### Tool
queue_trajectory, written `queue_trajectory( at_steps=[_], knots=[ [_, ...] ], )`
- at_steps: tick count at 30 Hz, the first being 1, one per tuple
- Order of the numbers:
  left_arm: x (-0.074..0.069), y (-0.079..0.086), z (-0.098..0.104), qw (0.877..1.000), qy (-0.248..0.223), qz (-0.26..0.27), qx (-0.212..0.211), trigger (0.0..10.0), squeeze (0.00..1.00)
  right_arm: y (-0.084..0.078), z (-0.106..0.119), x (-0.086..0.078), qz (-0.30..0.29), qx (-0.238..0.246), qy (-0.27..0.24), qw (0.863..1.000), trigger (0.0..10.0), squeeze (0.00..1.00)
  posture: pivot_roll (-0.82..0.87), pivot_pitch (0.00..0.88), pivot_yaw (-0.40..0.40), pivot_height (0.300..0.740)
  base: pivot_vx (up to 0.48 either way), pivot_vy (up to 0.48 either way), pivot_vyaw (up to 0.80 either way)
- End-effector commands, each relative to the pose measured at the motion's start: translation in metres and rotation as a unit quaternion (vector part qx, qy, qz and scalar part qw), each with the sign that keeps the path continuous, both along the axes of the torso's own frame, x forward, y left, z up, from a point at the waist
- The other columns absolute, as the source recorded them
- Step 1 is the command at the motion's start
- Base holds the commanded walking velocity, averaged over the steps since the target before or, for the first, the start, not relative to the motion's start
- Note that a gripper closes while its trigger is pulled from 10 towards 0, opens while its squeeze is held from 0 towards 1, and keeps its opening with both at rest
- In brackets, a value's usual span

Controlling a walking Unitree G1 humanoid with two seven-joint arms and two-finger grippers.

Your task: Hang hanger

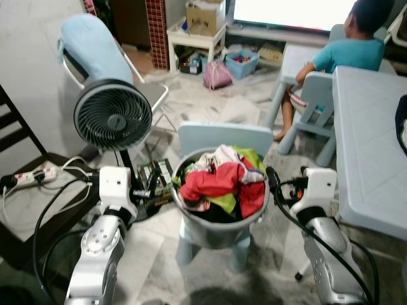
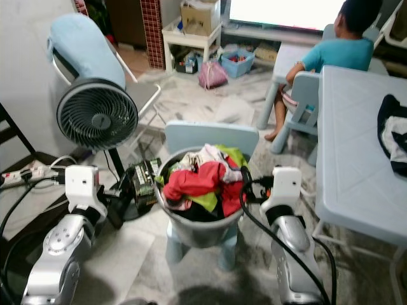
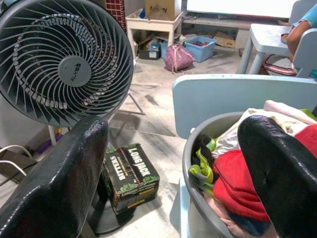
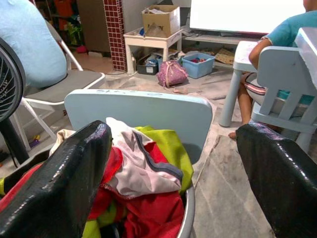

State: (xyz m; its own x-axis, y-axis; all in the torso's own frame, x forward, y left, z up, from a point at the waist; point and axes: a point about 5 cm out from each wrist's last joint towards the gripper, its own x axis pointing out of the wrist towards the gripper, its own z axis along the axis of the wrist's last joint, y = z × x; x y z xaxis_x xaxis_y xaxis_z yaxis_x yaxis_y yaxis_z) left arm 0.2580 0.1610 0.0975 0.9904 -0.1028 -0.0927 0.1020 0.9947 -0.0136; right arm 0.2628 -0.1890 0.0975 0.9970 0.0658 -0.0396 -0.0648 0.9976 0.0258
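Observation:
A grey laundry bucket (image 1: 216, 236) stands on a small pale blue chair (image 1: 224, 137) right in front of me. It is heaped with clothes, with a red garment (image 1: 217, 180) on top and lime and white pieces around it. My left gripper (image 1: 141, 192) is open beside the bucket's left wall, holding nothing. My right gripper (image 1: 273, 181) is open just off the bucket's right rim, also holding nothing. In the left wrist view the bucket's rim (image 3: 190, 148) lies between the two black fingers. In the right wrist view the clothes pile (image 4: 148, 163) sits by one finger.
A black standing fan (image 1: 113, 117) and a green-and-black carton (image 1: 156, 178) are at my left, with a power strip (image 1: 35, 176) and cables on a dark wooden chair. A pale blue table (image 1: 369, 152) runs along the right. A person (image 1: 346, 54) sits on a small chair beyond it.

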Motion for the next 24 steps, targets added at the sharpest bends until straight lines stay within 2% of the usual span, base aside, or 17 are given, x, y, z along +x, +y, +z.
queue_trajectory(
  at_steps=[1, 20, 24],
  knots=[
    [0.0004, -0.0021, 0.0025, 1.0, -0.002, -0.008, 0.0, 10.0, 0.0, -0.001, 0.0045, 0.0017, 0.003, 0.0, -0.01, 1.0, 10.0, 0.0, -0.03, 0.044, 0.021, 0.74, 0.33, 0.0, 0.0],
    [-0.0006, -0.005, 0.0017, 1.0, 0.002, -0.017, 0.003, 10.0, 0.0, -0.004, 0.0056, 0.0055, 0.006, -0.006, -0.011, 1.0, 10.0, 0.0, -0.02, 0.045, 0.015, 0.74, 0.343, 0.0, 0.0],
    [-0.0026, -0.0071, 0.0028, 1.0, 0.0, -0.026, -0.009, 10.0, 0.0, -0.0034, 0.0046, 0.0051, 0.006, -0.008, -0.011, 1.0, 10.0, 0.0, -0.02, 0.043, 0.014, 0.74, 0.322, 0.0, 0.0]
  ],
)
